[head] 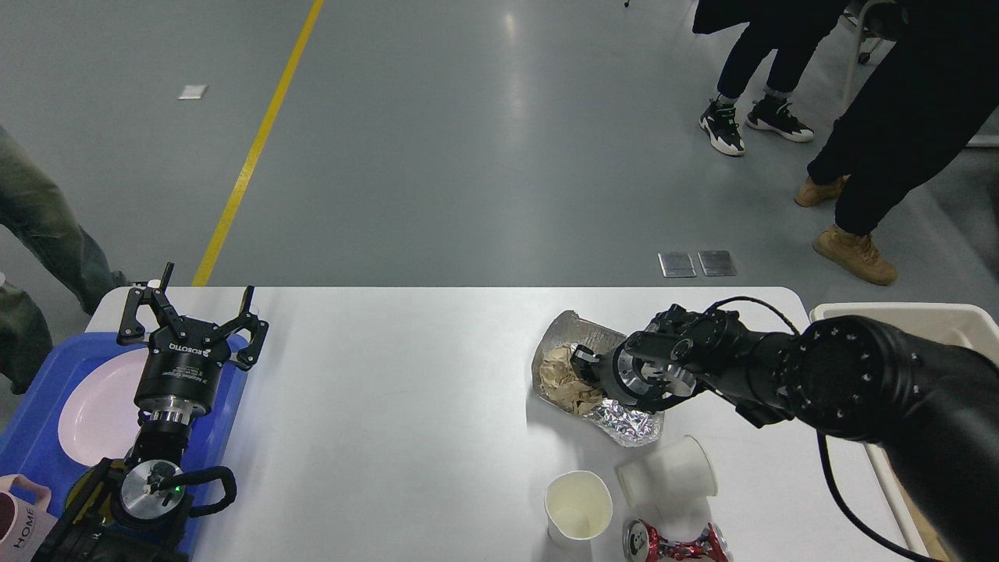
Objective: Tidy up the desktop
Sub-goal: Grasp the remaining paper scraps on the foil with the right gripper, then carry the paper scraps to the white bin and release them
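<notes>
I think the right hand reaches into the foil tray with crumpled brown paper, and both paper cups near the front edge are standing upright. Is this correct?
Not quite. The head view shows only one paper cup standing upright, open end up; the other cup lies tipped on its side beside it. The rest holds: the right hand reaches into the foil tray holding crumpled brown paper, on the desktop.

A foil tray sits right of centre on the desk. Nearer lie 2 cups, with a can nearest. A plate lies in the tray at left.
</notes>
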Action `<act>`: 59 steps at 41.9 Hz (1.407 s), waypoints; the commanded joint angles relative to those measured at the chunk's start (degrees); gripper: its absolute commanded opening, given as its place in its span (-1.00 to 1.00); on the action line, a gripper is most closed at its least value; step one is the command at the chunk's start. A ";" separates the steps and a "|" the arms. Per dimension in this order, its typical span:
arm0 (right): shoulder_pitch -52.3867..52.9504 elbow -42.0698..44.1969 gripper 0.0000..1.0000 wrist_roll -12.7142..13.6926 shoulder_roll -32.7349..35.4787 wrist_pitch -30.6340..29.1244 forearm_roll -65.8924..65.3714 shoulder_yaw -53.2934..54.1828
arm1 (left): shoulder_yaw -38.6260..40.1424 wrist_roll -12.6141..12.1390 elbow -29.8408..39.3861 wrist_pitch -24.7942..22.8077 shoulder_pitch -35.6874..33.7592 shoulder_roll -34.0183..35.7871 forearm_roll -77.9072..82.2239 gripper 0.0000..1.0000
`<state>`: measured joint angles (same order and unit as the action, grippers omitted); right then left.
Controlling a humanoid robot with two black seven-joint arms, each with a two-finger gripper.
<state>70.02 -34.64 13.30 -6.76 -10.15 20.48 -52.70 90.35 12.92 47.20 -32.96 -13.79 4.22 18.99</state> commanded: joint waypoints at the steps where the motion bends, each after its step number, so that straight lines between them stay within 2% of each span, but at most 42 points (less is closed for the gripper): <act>1: 5.82 -7.53 -1.00 0.23 4.30 -0.13 -0.09 -0.39 | 0.00 0.00 0.00 0.00 -0.01 0.00 0.00 0.94; 4: 9.42 -11.66 -1.00 0.23 6.14 -0.65 -0.17 -0.83 | 0.00 0.00 0.00 0.00 -0.01 0.00 0.00 0.94; 9: 18.82 -19.84 -1.00 0.32 10.01 -5.83 -0.35 -2.58 | 0.00 0.00 0.00 0.00 -0.01 0.00 0.00 0.94; 16: 33.58 -31.00 -1.00 0.23 11.42 -13.22 -1.58 -8.47 | 0.00 0.00 0.00 0.00 -0.01 0.00 0.00 0.94; 19: 41.32 -36.71 -1.00 0.15 11.95 -16.20 -3.77 -10.05 | 0.00 0.00 0.00 0.00 -0.01 0.00 0.00 0.94; 27: 52.39 -47.08 -1.00 -0.21 14.32 -23.23 -12.11 -10.32 | 0.00 0.00 0.00 0.00 -0.01 0.00 0.00 0.94; 35: 60.39 -56.84 -1.00 -0.73 17.57 -24.12 -15.56 -12.77 | 0.00 0.00 0.00 0.00 -0.01 0.00 0.00 0.94; 45: 61.20 -57.20 -1.00 -0.73 18.36 -23.86 -15.56 -15.33 | 0.00 0.00 0.00 0.00 0.08 0.00 0.00 0.94; 50: 59.62 -56.06 -1.00 -0.56 22.57 -22.28 -15.38 -18.31 | 0.00 0.00 0.00 0.00 0.08 0.00 0.00 0.94; 53: 57.60 -54.57 -1.00 -0.56 28.46 -20.70 -15.64 -20.95 | 0.00 0.00 0.00 0.00 0.08 0.00 0.00 0.94; 59: 51.55 -47.99 -1.00 -0.56 35.75 -20.26 -18.10 -24.47 | 0.00 0.00 0.00 0.00 0.08 0.00 0.00 0.94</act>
<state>126.54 -87.91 12.74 23.13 -30.87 4.39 -74.50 90.35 12.92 47.20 -32.96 -13.70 4.22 18.98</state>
